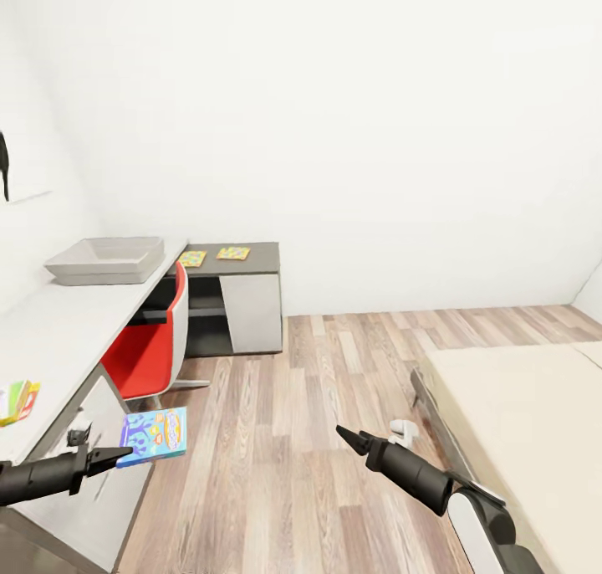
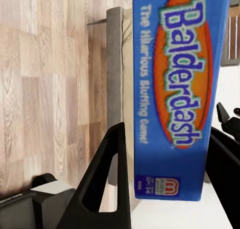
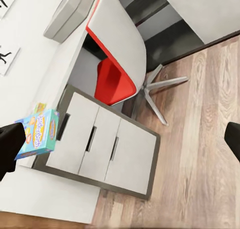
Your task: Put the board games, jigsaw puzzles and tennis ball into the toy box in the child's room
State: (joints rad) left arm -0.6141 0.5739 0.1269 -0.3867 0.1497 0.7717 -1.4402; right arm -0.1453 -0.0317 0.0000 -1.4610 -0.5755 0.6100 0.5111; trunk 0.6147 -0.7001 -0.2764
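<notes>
The bed (image 1: 535,423) is cut off at the head view's right edge, and a second game (image 1: 18,401) on the table (image 1: 58,323) is half out of frame at the left. 2 puzzles (image 1: 192,258) (image 1: 233,253) lie on the dark section beyond the toy box (image 1: 107,258). The left gripper (image 1: 109,457) pinches 1 blue game (image 1: 154,437) between its jaws beside the table's drawers (image 3: 105,144); the right gripper (image 1: 344,437) hangs over the floor (image 1: 318,407), jaws spread.

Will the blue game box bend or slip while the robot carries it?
The blue game box looks flat and straight in the left gripper, so probably stiff. It's pinched near one edge only, so it might swing or slip. Its glossy printed face may be slippery.
</notes>
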